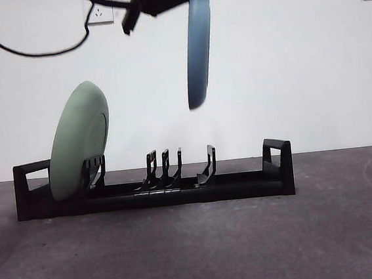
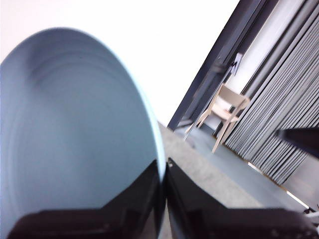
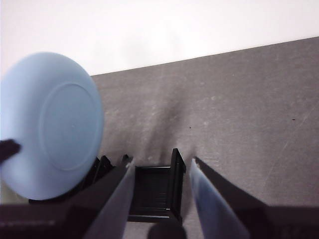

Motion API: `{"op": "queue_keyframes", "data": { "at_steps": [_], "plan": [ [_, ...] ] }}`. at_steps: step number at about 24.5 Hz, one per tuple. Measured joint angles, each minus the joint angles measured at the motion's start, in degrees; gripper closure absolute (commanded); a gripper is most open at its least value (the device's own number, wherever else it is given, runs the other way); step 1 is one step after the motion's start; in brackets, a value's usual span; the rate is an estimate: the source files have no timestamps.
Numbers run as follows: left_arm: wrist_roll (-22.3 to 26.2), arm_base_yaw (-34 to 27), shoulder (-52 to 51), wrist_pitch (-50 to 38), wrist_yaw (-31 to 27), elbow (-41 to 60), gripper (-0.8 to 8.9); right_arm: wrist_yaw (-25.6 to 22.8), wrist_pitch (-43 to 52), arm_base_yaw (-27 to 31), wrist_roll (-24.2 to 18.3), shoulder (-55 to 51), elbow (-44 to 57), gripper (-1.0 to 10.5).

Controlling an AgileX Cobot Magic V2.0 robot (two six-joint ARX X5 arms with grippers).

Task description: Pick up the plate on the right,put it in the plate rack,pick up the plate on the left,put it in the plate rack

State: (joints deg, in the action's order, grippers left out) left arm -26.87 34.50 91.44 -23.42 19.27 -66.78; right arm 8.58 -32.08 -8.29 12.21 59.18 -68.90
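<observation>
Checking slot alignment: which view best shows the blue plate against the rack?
Front view: the blue plate hangs edge-on above the plate rack. Left wrist shows only the plate's face in the left gripper. Right wrist shows its underside, rack mostly hidden.

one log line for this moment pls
left gripper: holds blue plate above plate rack | green plate: racked | right gripper: open

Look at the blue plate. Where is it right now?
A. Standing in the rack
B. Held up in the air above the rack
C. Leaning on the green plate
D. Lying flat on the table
B: the left gripper holds the blue plate by its rim, hanging clear above the plate rack.
</observation>
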Motion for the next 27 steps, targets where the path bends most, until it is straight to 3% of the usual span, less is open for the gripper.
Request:
{"op": "queue_keyframes", "data": {
  "at_steps": [9, 19, 27],
  "plan": [
    [-0.2, 0.0, 7.2, 3.0, -2.6, -0.1, 8.23, 0.0, -0.1, 0.0, 0.0, 0.0, 0.0, 7.6],
    [-0.3, 0.0, 8.5, 9.0, -6.1, -0.1, 8.09, 0.0, -0.1, 0.0, 0.0, 0.0, 0.0, 7.6],
    [-0.4, 0.2, 8.5, 12.3, -6.4, -0.3, 4.90, 0.0, -0.2, 0.0, 0.0, 0.0, 0.0, 7.6]
  ]
}}
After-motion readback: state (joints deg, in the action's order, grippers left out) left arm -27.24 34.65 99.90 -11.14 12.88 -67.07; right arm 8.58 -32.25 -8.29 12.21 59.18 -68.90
